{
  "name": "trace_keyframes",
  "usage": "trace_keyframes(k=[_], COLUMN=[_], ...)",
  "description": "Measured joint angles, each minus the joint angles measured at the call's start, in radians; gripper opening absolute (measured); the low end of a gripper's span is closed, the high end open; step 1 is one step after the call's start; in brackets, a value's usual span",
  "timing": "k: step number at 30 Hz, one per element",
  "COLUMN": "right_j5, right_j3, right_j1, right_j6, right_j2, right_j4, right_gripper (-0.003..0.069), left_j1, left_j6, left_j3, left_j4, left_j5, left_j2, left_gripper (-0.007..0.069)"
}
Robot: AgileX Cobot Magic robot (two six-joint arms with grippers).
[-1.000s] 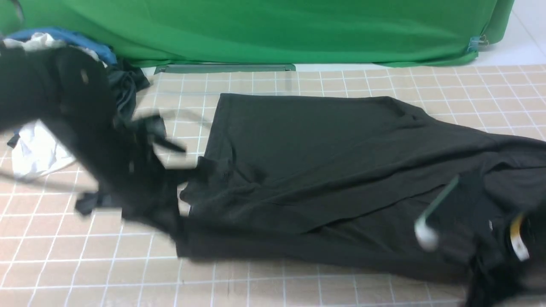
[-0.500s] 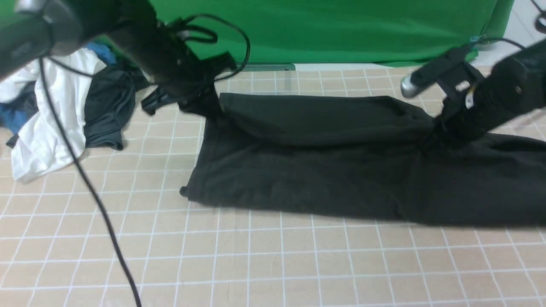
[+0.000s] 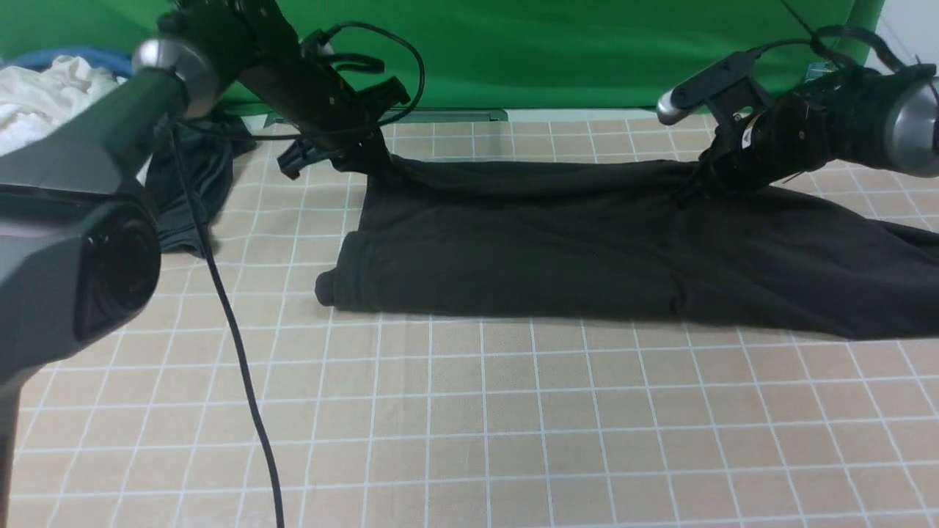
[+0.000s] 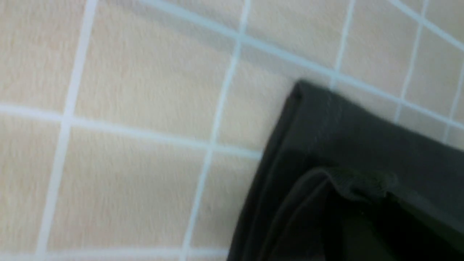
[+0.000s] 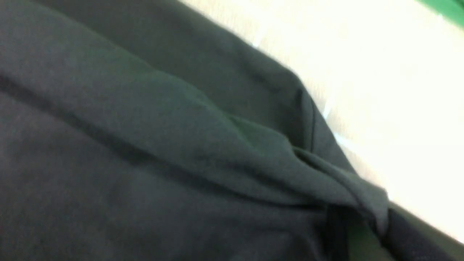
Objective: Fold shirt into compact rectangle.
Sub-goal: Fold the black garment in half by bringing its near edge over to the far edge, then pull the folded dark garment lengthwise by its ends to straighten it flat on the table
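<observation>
– Lying where, that large black soft-knit T-shirt [image 3: 587,257]?

– Across the far half of the tan mat with white grid lines [image 3: 469,440]. It runs from left of centre out past the right edge of the front view. It is doubled over lengthwise, and its left end shows a thick rolled fold.

– And the left gripper [image 3: 364,158]?

– At the shirt's far left corner, fingers closed tight on the fabric. The left wrist view shows that hemmed corner [image 4: 362,152] with a second layer folded on top, over the mat [image 4: 127,90].

– The right gripper [image 3: 693,187]?

– On the shirt's far edge, right of centre, fingers nearly together and pinching a ridge of cloth. In the right wrist view the fabric [image 5: 145,145] gathers into a tight pleat. The dark fingertips themselves show at the bottom right there.

– Anything else around?

– A green cloth backdrop [image 3: 550,51] runs along the far side. At the far left a crumpled dark grey garment [image 3: 194,183] lies just beside the shirt's left end, apart from it. A white garment [image 3: 37,92] sits further left, with a strip of blue cloth [image 3: 81,53] behind it. A black cable [image 3: 235,345] hangs from the left arm down across the near left of the mat.
</observation>
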Motion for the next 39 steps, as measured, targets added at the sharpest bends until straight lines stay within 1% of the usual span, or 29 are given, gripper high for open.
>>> trace_keyframes(k=[1, 2, 3, 5, 7, 8, 9, 10, 11, 12, 13, 14, 15, 16, 17, 18, 20, 22, 23, 24, 25, 26, 28, 29, 31, 34, 37, 38, 39], right_j5=[-0.003, -0.021, -0.036, -0.057, -0.064, -0.063, -0.063, -0.061, -0.057, -0.051, -0.037, -0.008, 0.027, 0.078, 0.145, 0.199, 0.291, 0.374, 0.387, 0.386, 0.376, 0.358, 0.315, 0.310, 0.240, 0.132, -0.066, -0.078, -0.171], right_j3=[0.000, 0.000, 0.000, -0.002, -0.002, -0.002, -0.002, -0.002, -0.002, -0.002, -0.002, -0.004, -0.012, -0.021, -0.030, -0.037, -0.040, -0.040, -0.040, -0.040, -0.040, -0.040, -0.040, -0.040, -0.040, -0.041, -0.042, -0.042, -0.041], right_j1=[0.000, 0.000, 0.000, 0.000, 0.000, 0.000, 0.000, 0.000, 0.000, 0.000, 0.000, 0.000, 0.000, 0.000, 0.000, 0.000, 0.000, 0.000, 0.001, 0.005, 0.008, 0.013, 0.025, 0.027, 0.050, 0.071, 0.077, 0.077, 0.079], right_j6=[0.000, 0.007, 0.021, 0.039, 0.055, 0.057, 0.061, 0.065, 0.070, 0.074, 0.078, 0.079, 0.079, 0.079, 0.078, 0.066, -0.003, -0.078, -0.092, -0.112, -0.121, -0.129, -0.133, -0.134, -0.135, -0.135, -0.135, -0.135, -0.135], right_j2=[0.001, 0.003, 0.003, 0.003, -0.003, -0.010, -0.020, -0.035, -0.051, -0.064, -0.088, -0.115, -0.141, -0.165, -0.186, -0.203, -0.212, -0.191, -0.179, -0.152, -0.132, -0.107, -0.059, -0.051, 0.005, 0.051, 0.092, 0.095, 0.112], right_j4=[0.000, 0.000, 0.000, 0.000, 0.000, 0.000, 0.000, 0.000, 0.000, 0.000, 0.001, 0.001, 0.006, 0.017, 0.044, 0.088, 0.222, 0.371, 0.409, 0.470, 0.493, 0.525, 0.561, 0.566, 0.588, 0.597, 0.602, 0.603, 0.604], right_gripper=[0.0089, 0.0113, 0.0144, 0.0240, 0.0355, 0.0403, 0.0437, 0.0455, 0.0457, 0.0452, 0.0426, 0.0376, 0.0301, 0.0209, 0.0123, 0.0077, 0.0036, 0.0027, 0.0027, 0.0027, 0.0027, 0.0027, 0.0027, 0.0027, 0.0027, 0.0027, 0.0027, 0.0027, 0.0027], left_j1=[0.000, 0.000, 0.000, 0.000, 0.002, 0.004, 0.009, 0.014, 0.019, 0.025, 0.033, 0.040, 0.045, 0.049, 0.052, 0.050, 0.040, 0.024, 0.017, 0.010, 0.007, 0.006, 0.003, 0.002, -0.001, -0.002, -0.002, -0.002, -0.002], left_j6=[0.000, -0.001, -0.004, -0.008, -0.017, -0.028, -0.037, -0.046, -0.049, -0.050, -0.052, -0.052, -0.047, -0.041, -0.025, -0.008, 0.020, 0.032, 0.034, 0.037, 0.039, 0.046, 0.053, 0.055, 0.061, 0.064, 0.069, 0.070, 0.084], left_j3=[0.000, 0.000, 0.000, 0.000, -0.003, -0.009, -0.016, -0.024, -0.036, -0.044, -0.061, -0.080, -0.097, -0.119, -0.145, -0.164, -0.183, -0.184, -0.184, -0.179, -0.178, -0.170, -0.165, -0.164, -0.157, -0.152, -0.150, -0.150, -0.150], left_j4=[0.000, 0.000, 0.000, 0.000, 0.000, -0.001, -0.001, -0.002, -0.005, -0.006, -0.008, -0.010, -0.013, -0.019, -0.026, -0.031, -0.034, -0.020, -0.018, -0.017, -0.017, -0.016, -0.011, -0.010, -0.010, -0.010, -0.006, -0.006, -0.004], left_j5=[-0.008, -0.029, -0.052, -0.095, -0.142, -0.156, -0.159, -0.161, -0.159, -0.156, -0.144, -0.123, -0.099, -0.059, 0.006, 0.069, 0.152, 0.192, 0.199, 0.206, 0.208, 0.209, 0.209, 0.209, 0.209, 0.208, 0.209, 0.209, 0.209], left_j2=[0.002, 0.006, 0.007, 0.007, 0.003, 0.002, 0.000, -0.002, -0.006, -0.009, -0.015, -0.022, -0.032, -0.042, -0.053, -0.062, -0.078, -0.083, -0.083, -0.082, -0.081, -0.079, -0.076, -0.076, -0.072, -0.061, -0.050, -0.050, -0.047], left_gripper=[0.0034, 0.0040, 0.0055, 0.0097, 0.0176, 0.0227, 0.0265, 0.0302, 0.0348, 0.0375, 0.0417, 0.0454, 0.0479, 0.0502, 0.0514, 0.0512, 0.0461, 0.0349, 0.0305, 0.0211, 0.0163, 0.0083, 0.0034, 0.0028, 0.0013, 0.0013, 0.0015, 0.0015, 0.0015])
